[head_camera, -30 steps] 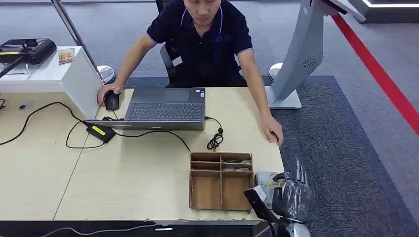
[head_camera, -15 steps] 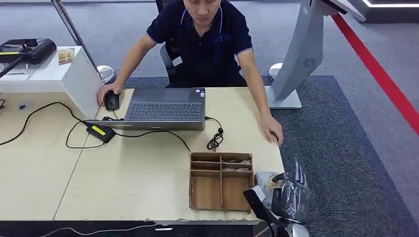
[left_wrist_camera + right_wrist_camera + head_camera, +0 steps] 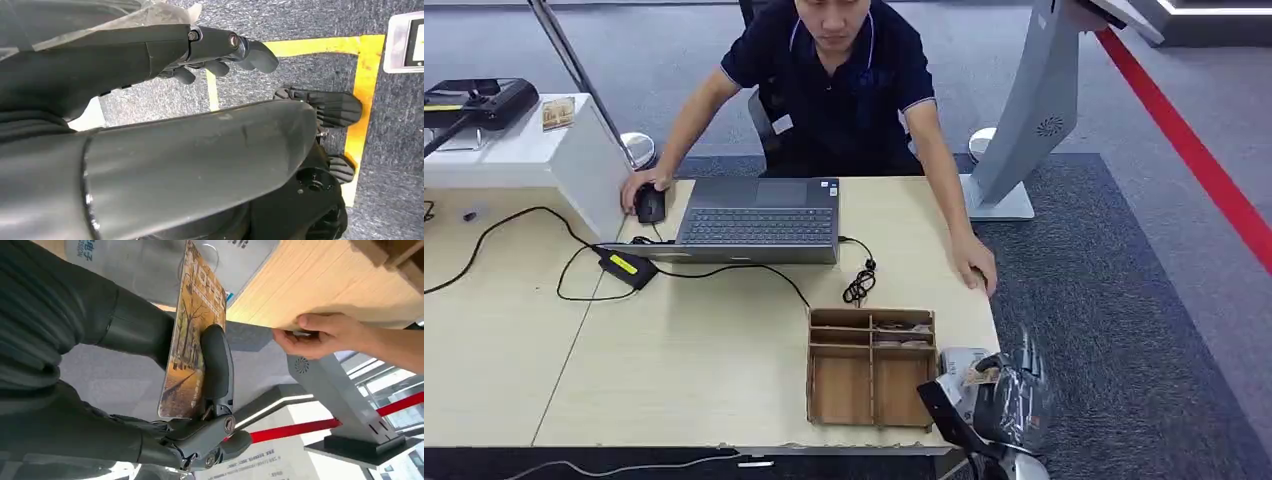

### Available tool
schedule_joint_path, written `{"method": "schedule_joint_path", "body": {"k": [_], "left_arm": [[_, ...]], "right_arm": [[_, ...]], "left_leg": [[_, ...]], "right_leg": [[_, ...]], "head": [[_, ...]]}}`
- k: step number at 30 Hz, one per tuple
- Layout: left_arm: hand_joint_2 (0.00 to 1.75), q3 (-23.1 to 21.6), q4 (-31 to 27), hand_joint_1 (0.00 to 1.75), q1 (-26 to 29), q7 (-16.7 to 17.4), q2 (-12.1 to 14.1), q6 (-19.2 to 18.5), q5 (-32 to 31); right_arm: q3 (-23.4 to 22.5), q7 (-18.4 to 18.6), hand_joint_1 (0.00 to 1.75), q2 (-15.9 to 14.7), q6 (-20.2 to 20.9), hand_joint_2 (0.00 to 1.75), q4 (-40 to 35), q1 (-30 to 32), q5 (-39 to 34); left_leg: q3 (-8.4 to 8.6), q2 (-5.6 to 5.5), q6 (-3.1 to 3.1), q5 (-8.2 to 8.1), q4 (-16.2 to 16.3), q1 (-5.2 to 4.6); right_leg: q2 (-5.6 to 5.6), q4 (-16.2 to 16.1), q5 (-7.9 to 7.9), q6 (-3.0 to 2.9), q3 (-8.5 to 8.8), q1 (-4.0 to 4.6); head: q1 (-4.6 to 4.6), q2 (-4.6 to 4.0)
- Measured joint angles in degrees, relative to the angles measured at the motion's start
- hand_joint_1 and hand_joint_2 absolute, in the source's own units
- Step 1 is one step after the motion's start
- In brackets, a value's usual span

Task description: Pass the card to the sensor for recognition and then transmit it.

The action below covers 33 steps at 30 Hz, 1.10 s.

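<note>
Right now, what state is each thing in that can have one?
card: pinched in the right robot hand, above the desk corner
left robot hand: holding nothing, fingers open, hanging over the floor
laptop: lid open
wooden organizer: flat on the desk, a few small items in its far compartments
person's hand: gripping the desk edge
</note>
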Motion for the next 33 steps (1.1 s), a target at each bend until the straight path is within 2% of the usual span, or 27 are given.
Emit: {"method": "schedule_joint_path", "body": {"k": [27,33], "left_arm": [[0.0,0.0,0.0,0.0,-0.01,0.0,0.02,-0.33,-0.26],[0.0,-0.5,0.0,0.0,-0.01,0.02,0.02,-0.33,-0.37]], "right_arm": [[2.76,0.55,1.75,-2.03,-0.02,1.75,1.86,-0.06,-0.15],[2.84,-0.48,1.75,-2.03,-0.02,1.75,1.58,-0.12,-0.13]], "left_leg": [[0.0,0.0,0.0,0.0,0.0,0.0],[0.0,0.0,0.0,0.0,0.0,0.0]], "right_leg": [[0.0,0.0,0.0,0.0,0.0,0.0],[0.0,0.01,0.0,0.0,0.01,0.0]], "head": [[0.0,0.0],[0.0,0.0]]}}
